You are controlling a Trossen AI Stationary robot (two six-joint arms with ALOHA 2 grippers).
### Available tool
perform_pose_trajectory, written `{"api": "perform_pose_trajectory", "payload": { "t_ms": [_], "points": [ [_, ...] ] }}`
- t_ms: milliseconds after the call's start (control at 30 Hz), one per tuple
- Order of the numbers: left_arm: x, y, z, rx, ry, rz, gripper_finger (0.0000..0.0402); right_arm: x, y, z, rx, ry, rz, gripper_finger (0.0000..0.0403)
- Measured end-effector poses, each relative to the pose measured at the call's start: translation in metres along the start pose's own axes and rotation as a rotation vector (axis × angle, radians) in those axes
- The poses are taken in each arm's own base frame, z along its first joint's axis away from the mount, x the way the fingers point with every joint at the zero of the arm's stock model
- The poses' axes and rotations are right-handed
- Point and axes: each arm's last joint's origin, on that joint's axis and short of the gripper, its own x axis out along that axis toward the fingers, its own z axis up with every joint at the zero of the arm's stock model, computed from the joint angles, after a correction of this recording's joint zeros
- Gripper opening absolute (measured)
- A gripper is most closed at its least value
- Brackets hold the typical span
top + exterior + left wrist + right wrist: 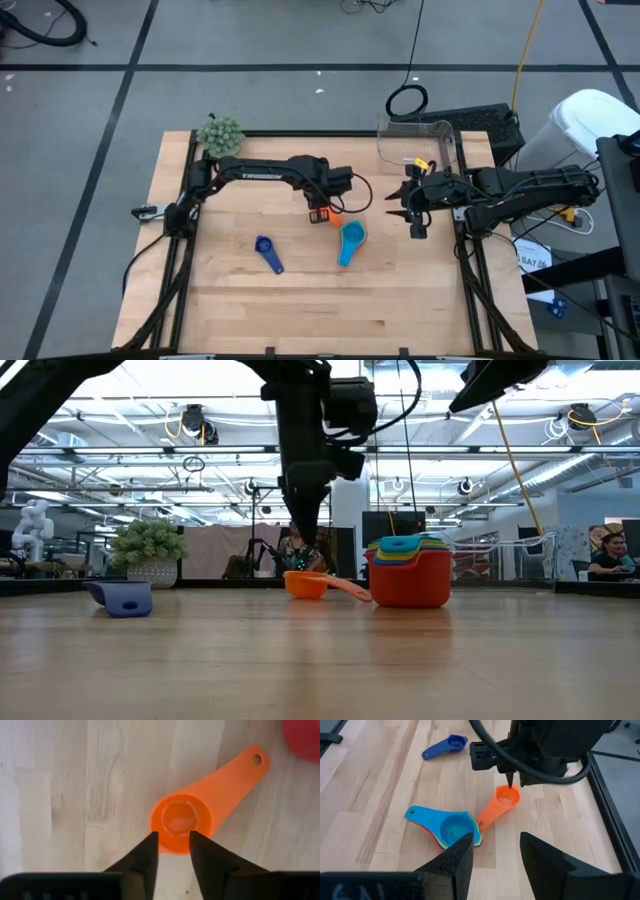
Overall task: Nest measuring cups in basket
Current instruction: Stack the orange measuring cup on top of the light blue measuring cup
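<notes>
An orange measuring cup (333,215) (182,822) sits upright on its base near the table's middle. My left gripper (173,840) (305,565) points down over it, its fingers a narrow gap apart. Just right of the orange cup, on its near side, stands a nested stack of cups (350,238) (408,575), red outermost and light blue on top. A dark blue cup (268,252) lies alone to the left. The clear basket (383,140) stands at the far right. My right gripper (400,212) (496,845) hovers open right of the stack, touching nothing. My left gripper comes from above, pointing down, with both fingertips (150,845) a little above the orange cup's rim (172,851) on the side away from its handle (245,767). They do not touch it. The cup rests upright on the table.
A fuzzy grey-green ball (220,133) sits at the table's far left corner. Something small and yellow shows on my right arm's wrist. Bare wood lies along the near edge (320,310). Black frame rails run along the table's left and right sides.
</notes>
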Motion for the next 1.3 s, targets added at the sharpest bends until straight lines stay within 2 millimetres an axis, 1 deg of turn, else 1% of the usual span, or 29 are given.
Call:
{"api": "perform_pose_trajectory", "payload": {
  "t_ms": [133,367,467,533,667,733,933,1033,1133,1200,1233,1300],
  "points": [
    [0.001,-0.007,0.0,0.083,0.002,-0.007,0.0156,0.0,0.0,-0.001,0.001,0.014,0.001,0.0153],
    [-0.003,-0.034,-0.001,0.223,-0.006,-0.098,0.0198,0.0,0.0,-0.004,0.024,0.042,0.002,0.0153],
    [0.003,-0.041,-0.005,0.247,0.011,-0.095,0.0208,0.0,0.0,-0.005,0.038,0.049,0.002,0.0153],
    [0.011,-0.041,-0.011,0.248,0.042,-0.096,0.0211,0.0,0.0,-0.005,0.041,0.051,0.003,0.0153],
    [0.034,-0.039,-0.02,0.239,0.063,-0.082,0.0212,0.0,0.0,-0.005,0.041,0.052,0.003,0.0153],
    [0.041,-0.038,-0.021,0.23,0.047,-0.064,0.0212,0.0,0.0,-0.005,0.041,0.052,0.002,0.0153],
    [0.044,-0.037,-0.017,0.224,0.0,-0.028,0.0212,0.0,0.0,-0.005,0.04,0.052,0.002,0.0153],
    [0.044,-0.035,-0.017,0.221,0.0,-0.028,0.0212,0.0,0.0,-0.005,0.039,0.052,0.002,0.0153],
    [0.048,-0.033,-0.018,0.232,0.01,-0.042,0.0211,0.0,0.0,-0.005,0.045,0.052,0.002,0.0153],
    [0.052,-0.033,-0.021,0.24,0.031,-0.047,0.0197,0.0,0.0,-0.005,0.048,0.055,0.002,0.0153],
    [0.053,-0.033,-0.022,0.245,0.031,-0.047,0.0181,0.0,0.0,-0.006,0.048,0.058,0.002,0.0153],
    [0.056,-0.033,-0.023,0.258,0.032,-0.047,0.0132,0.0,0.0,-0.006,0.049,0.063,0.002,0.0153]
  ]
}}
